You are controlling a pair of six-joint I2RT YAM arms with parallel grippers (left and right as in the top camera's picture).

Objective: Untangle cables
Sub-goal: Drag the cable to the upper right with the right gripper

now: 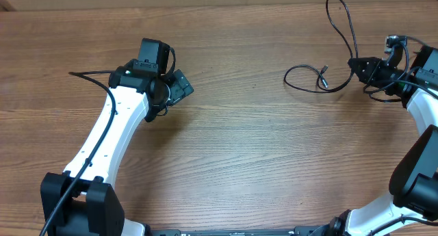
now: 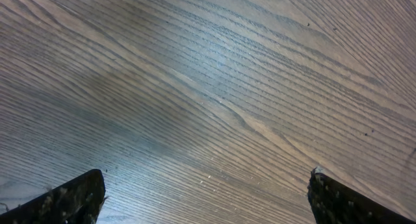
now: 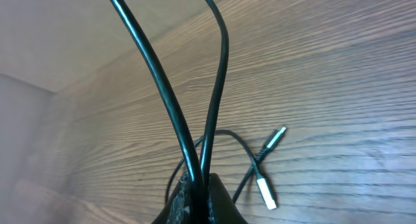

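The thin black cables (image 1: 311, 79) lie at the table's right side, one loop rising toward the far edge (image 1: 340, 17) and one loop flat on the wood with a small plug (image 1: 324, 70). My right gripper (image 1: 356, 63) is shut on two cable strands (image 3: 195, 133), which run up out of its jaws in the right wrist view. Two silver plugs (image 3: 266, 193) lie on the wood beyond the jaws. My left gripper (image 1: 181, 85) is open and empty at the table's left middle, far from the cables; its fingertips (image 2: 207, 198) frame bare wood.
The wooden table (image 1: 246, 147) fills the view. The left arm's white link (image 1: 109, 133) stretches from the near left corner. The right arm (image 1: 417, 92) comes in from the right edge, with its own thicker wires near the wrist.
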